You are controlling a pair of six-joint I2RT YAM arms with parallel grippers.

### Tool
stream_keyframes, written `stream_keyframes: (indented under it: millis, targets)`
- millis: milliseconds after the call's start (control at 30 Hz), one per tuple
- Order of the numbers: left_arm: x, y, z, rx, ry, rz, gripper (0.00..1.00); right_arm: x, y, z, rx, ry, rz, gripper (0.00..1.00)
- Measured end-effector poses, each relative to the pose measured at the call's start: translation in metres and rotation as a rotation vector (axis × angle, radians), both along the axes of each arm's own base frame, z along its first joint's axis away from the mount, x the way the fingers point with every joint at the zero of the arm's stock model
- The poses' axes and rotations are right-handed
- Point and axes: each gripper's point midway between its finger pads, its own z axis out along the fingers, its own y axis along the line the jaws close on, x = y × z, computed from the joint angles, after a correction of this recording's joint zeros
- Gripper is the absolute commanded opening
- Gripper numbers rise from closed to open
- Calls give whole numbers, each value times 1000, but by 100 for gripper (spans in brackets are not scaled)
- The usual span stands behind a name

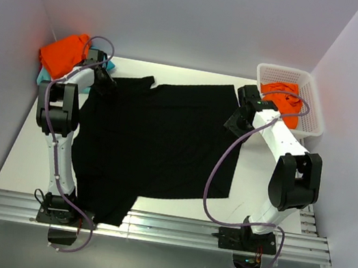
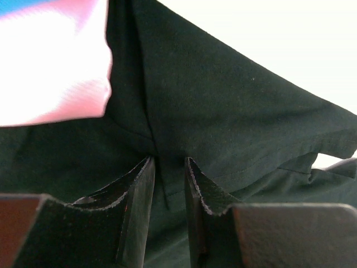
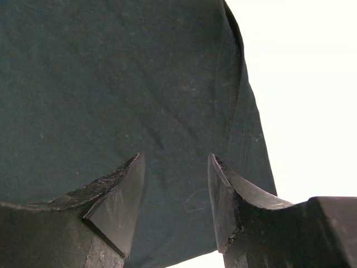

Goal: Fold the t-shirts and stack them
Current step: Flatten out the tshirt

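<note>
Flat, black t-shirt (image 1: pixel 157 140) — length runs left-to-right.

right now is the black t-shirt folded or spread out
Spread out: the black t-shirt lies mostly flat across the table, sleeves visible, no fold made.

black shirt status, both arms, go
Left gripper closing on black shirt fold. Right gripper apart over its edge, nothing gripped. Orange shirts beside left arm.

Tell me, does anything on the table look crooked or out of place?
The black t-shirt lies askew: it is spread at an angle, and its near corner hangs over the table's front edge by the left arm's base.
</note>
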Motion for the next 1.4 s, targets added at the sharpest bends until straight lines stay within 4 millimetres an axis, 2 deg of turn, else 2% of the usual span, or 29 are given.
stream_keyframes:
  millis: [167,400,633,800,833,933,1133,1300,1400]
  targets:
    - [-3,-8,2,-15,9,-5,34,-2,-1,-3,-2,7,-1,56]
    - [-5,-11,2,-20,15,-12,27,-5,-2,-6,-6,17,-1,54]
    - [8,-13,6,-21,-8,-18,21,-5,-4,-6,-19,17,2,54]
    - [8,-15,1,-27,-1,-21,15,-5,-6,-6,-33,18,1,54]
    - [8,-15,0,-29,0,-21,9,-5,-7,-6,-34,19,1,54]
    - [8,-16,-1,-33,2,-22,0,-6,-7,-6,-35,21,0,53]
    - [10,-18,1,-42,-3,-31,0,-5,-7,-8,-39,28,-1,52]
    - [24,-21,12,-61,-43,-42,0,-5,-8,-10,-44,35,-2,52]
    - [46,-21,26,-86,-100,-40,0,-7,-9,-10,-50,42,-3,51]
